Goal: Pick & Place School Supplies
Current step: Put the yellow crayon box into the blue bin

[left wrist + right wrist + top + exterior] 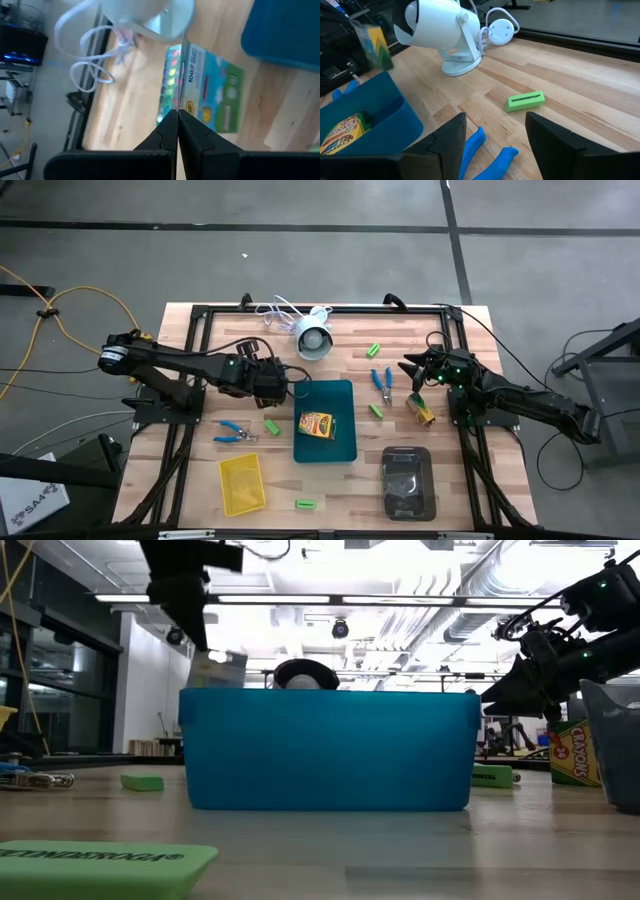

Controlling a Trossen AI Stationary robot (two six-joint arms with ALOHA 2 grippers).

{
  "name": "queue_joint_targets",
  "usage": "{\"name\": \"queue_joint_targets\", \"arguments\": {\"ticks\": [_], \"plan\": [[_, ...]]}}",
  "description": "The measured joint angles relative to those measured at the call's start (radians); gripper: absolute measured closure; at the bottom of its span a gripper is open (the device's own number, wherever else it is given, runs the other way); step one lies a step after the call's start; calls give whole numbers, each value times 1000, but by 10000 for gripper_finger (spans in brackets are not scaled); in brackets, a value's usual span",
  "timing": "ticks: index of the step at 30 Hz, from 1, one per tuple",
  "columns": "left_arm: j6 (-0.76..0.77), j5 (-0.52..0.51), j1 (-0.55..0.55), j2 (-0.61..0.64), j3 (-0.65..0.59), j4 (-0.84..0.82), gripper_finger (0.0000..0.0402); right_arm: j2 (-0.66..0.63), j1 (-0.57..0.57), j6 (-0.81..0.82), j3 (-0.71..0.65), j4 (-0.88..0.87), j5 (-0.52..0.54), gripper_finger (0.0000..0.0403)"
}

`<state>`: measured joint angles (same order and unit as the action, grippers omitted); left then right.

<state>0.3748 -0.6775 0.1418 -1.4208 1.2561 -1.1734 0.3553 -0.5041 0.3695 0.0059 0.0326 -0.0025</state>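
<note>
Beside teal tray [340, 442]: left gripper [177, 131] pinching flat box [212, 90].

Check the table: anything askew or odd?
Two things. The crayon box stands on end near the open right claw instead of lying flat. The left claw pinches another printed box by its thin edge, tilted.

A robotics lab or industrial workshop is showing here. Two dark arms are sitting clamped to a black metal frame [200, 315] around a butcher-block counter [470, 500], which is standing on a bare grey concrete floor [300, 240] crossed by a yellow cable [75, 320]. Beyond the counter, exposed ceiling ducts [500, 580] and strip lights [330, 600] are running overhead.
</note>
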Motion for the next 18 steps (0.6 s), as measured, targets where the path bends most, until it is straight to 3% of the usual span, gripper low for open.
{"name": "queue_joint_targets", "arguments": {"ticks": [10, 18], "plan": [[-17, -35, 12, 0, 101, -38, 401, 0, 0, 0, 0, 0, 0, 206], [-33, -63, 61, -3, 116, 42, 401, 0, 0, 0, 0, 0, 0, 206]]}}
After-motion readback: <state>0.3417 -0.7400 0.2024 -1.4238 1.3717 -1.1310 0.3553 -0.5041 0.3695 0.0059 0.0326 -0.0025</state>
